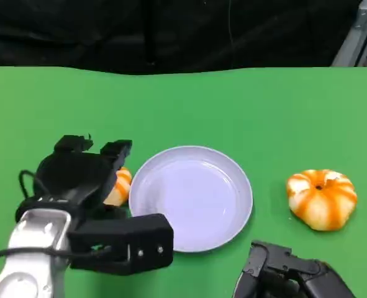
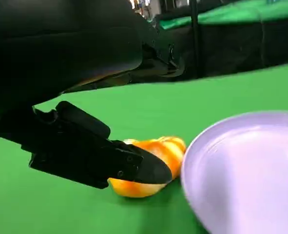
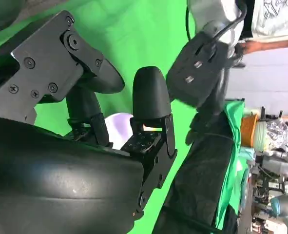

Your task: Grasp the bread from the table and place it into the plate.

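Observation:
An orange-and-white bread roll [image 1: 119,187] lies on the green table just left of the pale lavender plate [image 1: 195,198]. My left hand [image 1: 84,174] is lowered over this roll, its fingers reaching past it on the far side. In the left wrist view one black finger [image 2: 100,158] shows in front of the roll [image 2: 153,168], while the other fingers sit above it with green table showing between. The plate [image 2: 251,165] is beside it. A second roll [image 1: 321,198] sits right of the plate. My right hand [image 1: 289,273] stays low at the near edge, fingers [image 3: 151,92] apart and holding nothing.
A black backdrop [image 1: 171,31] runs behind the table's far edge. Bare green cloth [image 1: 233,105] stretches beyond the plate. In the right wrist view my left forearm [image 3: 202,63] shows across the table, with a person [image 3: 268,22] standing behind it.

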### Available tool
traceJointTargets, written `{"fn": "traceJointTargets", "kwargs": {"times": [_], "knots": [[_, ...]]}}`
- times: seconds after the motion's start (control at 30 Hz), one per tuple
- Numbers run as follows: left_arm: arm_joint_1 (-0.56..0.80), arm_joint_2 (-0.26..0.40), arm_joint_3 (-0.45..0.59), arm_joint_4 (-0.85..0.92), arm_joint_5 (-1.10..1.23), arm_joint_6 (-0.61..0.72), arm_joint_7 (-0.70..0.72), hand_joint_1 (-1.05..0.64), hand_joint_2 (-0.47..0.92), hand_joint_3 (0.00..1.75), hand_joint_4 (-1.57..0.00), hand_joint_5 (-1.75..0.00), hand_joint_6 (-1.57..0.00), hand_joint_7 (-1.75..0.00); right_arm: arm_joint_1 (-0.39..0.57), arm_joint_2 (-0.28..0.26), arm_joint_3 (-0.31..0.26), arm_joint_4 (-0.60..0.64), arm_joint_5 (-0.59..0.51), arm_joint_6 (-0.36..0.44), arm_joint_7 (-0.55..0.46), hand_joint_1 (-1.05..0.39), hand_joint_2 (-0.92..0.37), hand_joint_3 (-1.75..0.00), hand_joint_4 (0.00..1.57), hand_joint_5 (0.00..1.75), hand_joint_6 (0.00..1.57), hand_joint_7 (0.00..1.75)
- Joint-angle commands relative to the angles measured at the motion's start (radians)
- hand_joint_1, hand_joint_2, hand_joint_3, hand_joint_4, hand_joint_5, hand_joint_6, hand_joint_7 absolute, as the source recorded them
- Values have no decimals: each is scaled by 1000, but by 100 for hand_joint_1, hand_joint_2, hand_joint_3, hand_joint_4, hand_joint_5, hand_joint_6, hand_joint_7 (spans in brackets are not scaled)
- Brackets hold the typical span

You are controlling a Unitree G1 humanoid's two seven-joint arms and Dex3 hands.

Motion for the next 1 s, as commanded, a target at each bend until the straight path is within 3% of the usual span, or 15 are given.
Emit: {"fn": "traceJointTargets", "kwargs": {"times": [0.03, 0.43, 0.5, 0.57, 0.6, 0.63, 0.67, 0.7, 0.73, 0.77, 0.8, 0.83, 0.9, 1.0], "knots": [[-80, 14, -24, 133, 13, 29, -24, -70, 92, 14, 0, -45, -19, -1, 15, -5, 6, -19, 2, 3, -5, -5, -31, -137, 75, 166, 71, 144], [-229, -24, -62, 547, -156, 11, -19, -70, 92, 11, 0, -38, -21, -1, 65, -8, 41, -59, -23, -2, -26, -3, -32, -134, 74, 164, 72, 143], [-227, -23, -53, 623, -226, -47, -2, -57, 92, 11, -4, -36, -24, -2, 67, -5, 44, -62, -26, -1, -31, -3, -32, -135, 74, 164, 72, 143], [-209, -18, -38, 656, -288, -113, 52, -44, 92, 11, -20, -27, -35, -2, 70, -4, 49, -67, -31, -1, -35, -3, -33, -135, 74, 164, 72, 143], [-195, -18, -23, 662, -319, -149, 100, -32, 92, 11, -52, -34, -63, -9, 71, -5, 51, -70, -34, 1, -37, -4, -33, -135, 73, 164, 72, 143], [-179, -14, -13, 662, -337, -191, 170, -27, 90, 8, -71, -55, -84, -13, 71, -6, 52, -73, -35, 6, -38, -4, -33, -135, 73, 164, 72, 143], [-169, -10, -6, 664, -349, -228, 231, -25, 88, 5, -78, -102, -103, -23, 71, -6, 52, -75, -35, 9, -39, -4, -33, -135, 73, 164, 72, 143], [-166, -5, -7, 670, -355, -252, 271, -25, 86, 3, -79, -137, -105, -50, 70, -6, 53, -76, -34, 12, -39, -4, -33, -135, 73, 164, 72, 143], [-165, -2, -10, 677, -361, -267, 295, -24, 84, 1, -80, -159, -100, -79, 69, -6, 53, -76, -33, 13, -39, -4, -33, -136, 73, 164, 72, 143], [-170, 7, -19, 675, -351, -276, 316, -24, 84, 1, -81, -167, -98, -89, 66, -8, 50, -74, -31, 13, -38, -4, -32, -136, 73, 164, 72, 143], [-175, 18, -28, 668, -334, -284, 349, -23, 86, 6, -83, -171, -84, -129, 62, -9, 47, -69, -28, 11, -36, -4, -33, -136, 74, 164, 72, 144], [-178, 28, -35, 658, -313, -285, 390, -20, 90, 12, -85, -173, -70, -156, 58, -9, 44, -63, -25, 11, -34, -4, -32, -136, 74, 165, 72, 144], [-183, 37, -39, 647, -296, -281, 443, -21, 91, 17, -86, -174, -60, -171, 50, -7, 42, -54, -21, 8, -32, -5, -32, -135, 74, 165, 72, 143], [-194, 16, -23, 653, -255, -237, 641, -20, 84, 15, -92, -175, -59, -172, 33, 4, 45, -33, -24, 7, -38, -4, -32, -135, 75, 164, 72, 143]]}}
